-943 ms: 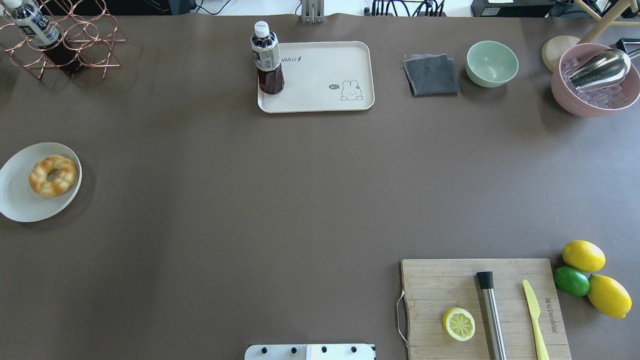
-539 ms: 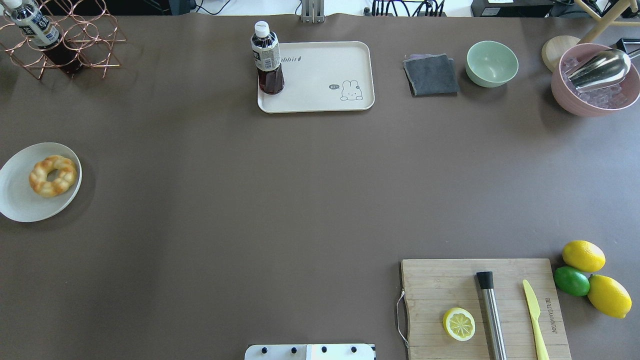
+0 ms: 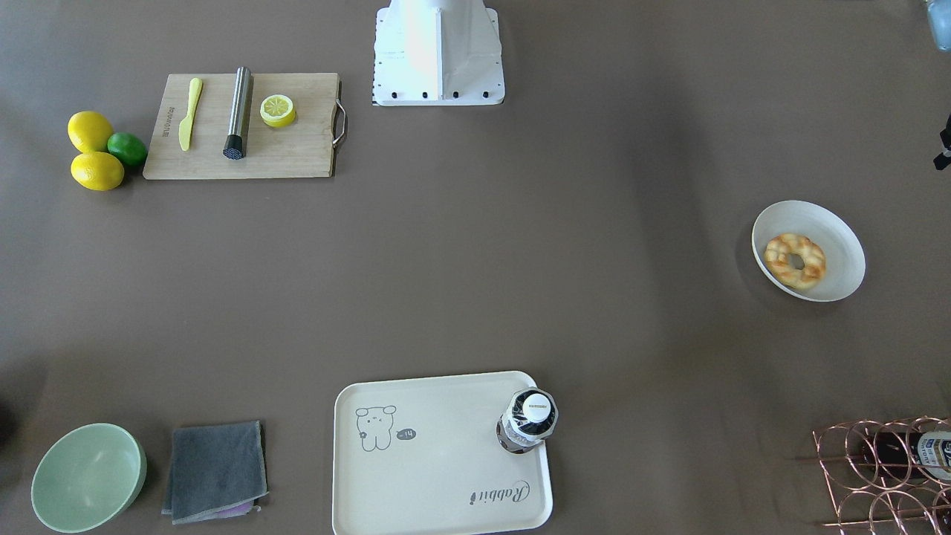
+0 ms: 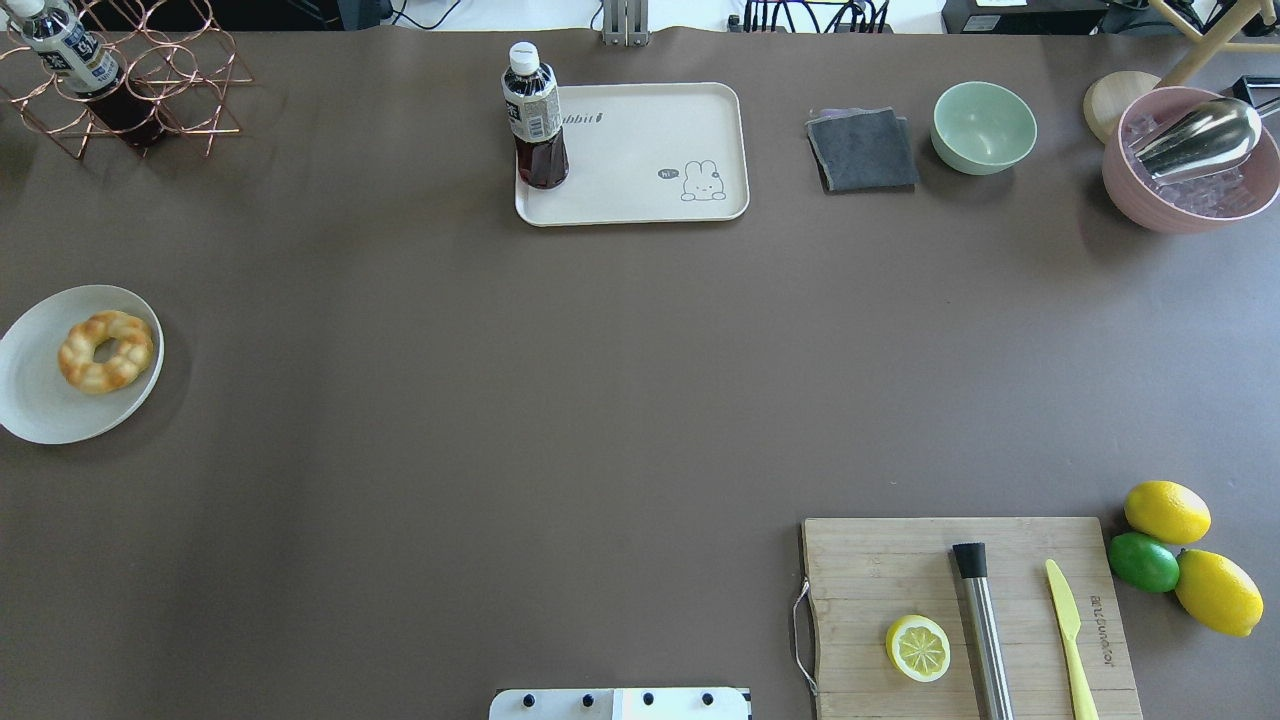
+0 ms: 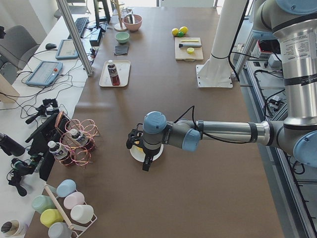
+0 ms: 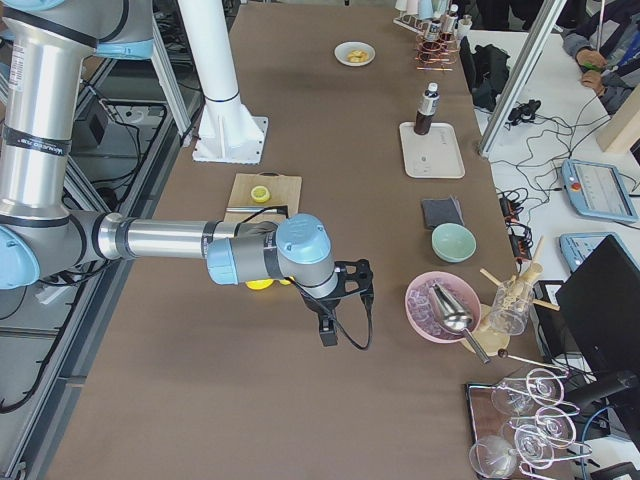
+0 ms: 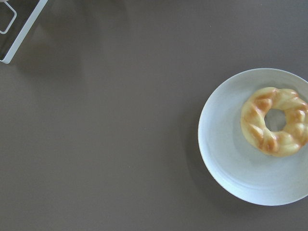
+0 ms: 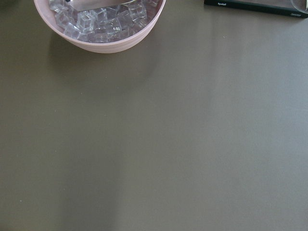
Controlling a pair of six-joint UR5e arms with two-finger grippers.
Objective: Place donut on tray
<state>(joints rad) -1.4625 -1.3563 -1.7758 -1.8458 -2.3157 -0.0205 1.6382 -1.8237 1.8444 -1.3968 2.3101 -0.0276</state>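
the brown table fills the overhead view. the left arm, near in the left-side view, reaches across it. the left end effector hangs over the pale plate; it is open and holds nothing. the right end effector, centre of the right-side view, sits near the pink ice bowl; it is likewise open. the cream tray lies upper centre, a bottle upright at its left end. the donut lies on the plate at the left edge, well apart from the tray.
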